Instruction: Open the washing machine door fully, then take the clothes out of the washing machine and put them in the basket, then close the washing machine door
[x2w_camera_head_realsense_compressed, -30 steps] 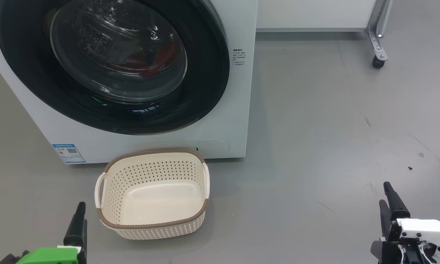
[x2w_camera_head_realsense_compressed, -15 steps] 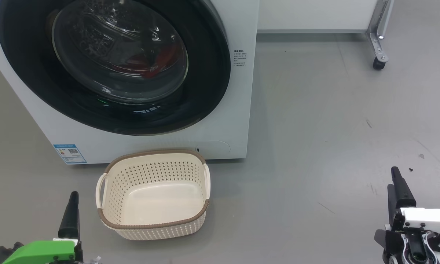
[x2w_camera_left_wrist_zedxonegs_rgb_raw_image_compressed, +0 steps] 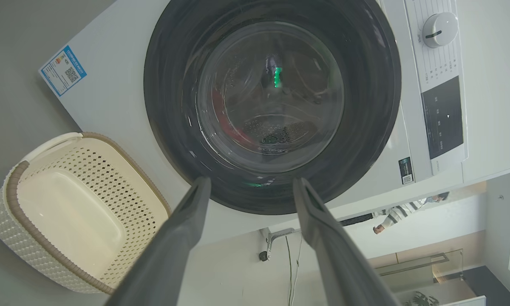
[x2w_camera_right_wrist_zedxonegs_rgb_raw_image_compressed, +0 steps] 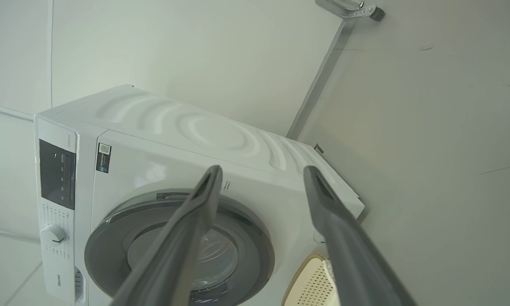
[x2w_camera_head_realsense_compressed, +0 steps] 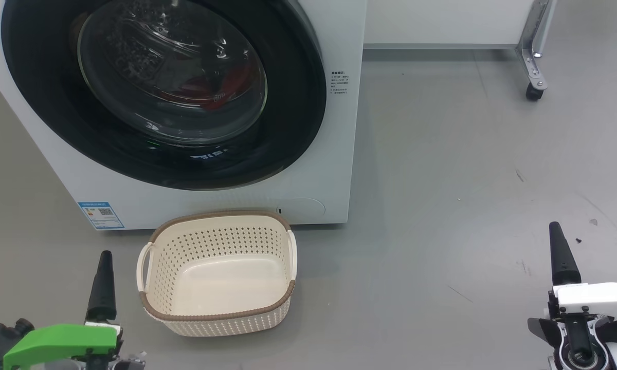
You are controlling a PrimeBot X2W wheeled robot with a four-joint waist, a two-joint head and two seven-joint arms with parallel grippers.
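Note:
The washing machine (x2w_camera_head_realsense_compressed: 342,154) is a white box at the upper left of the head view. The washing machine door (x2w_camera_head_realsense_compressed: 293,118), with its black rim and glass bowl, lies shut against the front. Red clothes (x2w_camera_head_realsense_compressed: 229,82) show through the glass. The cream basket (x2w_camera_head_realsense_compressed: 221,321) stands empty on the floor in front of the machine. My left gripper (x2w_camera_left_wrist_zedxonegs_rgb_raw_image_compressed: 251,187) is open and empty, low and left of the basket, its fingers pointing at the door (x2w_camera_left_wrist_zedxonegs_rgb_raw_image_compressed: 378,106). My right gripper (x2w_camera_right_wrist_zedxonegs_rgb_raw_image_compressed: 261,172) is also open and empty, far to the right above bare floor, one dark finger (x2w_camera_head_realsense_compressed: 561,257) upright.
A metal leg on a caster (x2w_camera_head_realsense_compressed: 532,91) stands at the back right below a white panel. Grey floor (x2w_camera_head_realsense_compressed: 468,180) stretches to the right of the machine. The control panel and its knob (x2w_camera_left_wrist_zedxonegs_rgb_raw_image_compressed: 438,27) sit above the door. A person in a striped top (x2w_camera_left_wrist_zedxonegs_rgb_raw_image_compressed: 401,210) is far off.
Both grippers have risen in the head view, the right one also turning so that a single finger shows. The camera has shifted slightly. Door, clothes and basket have not moved.

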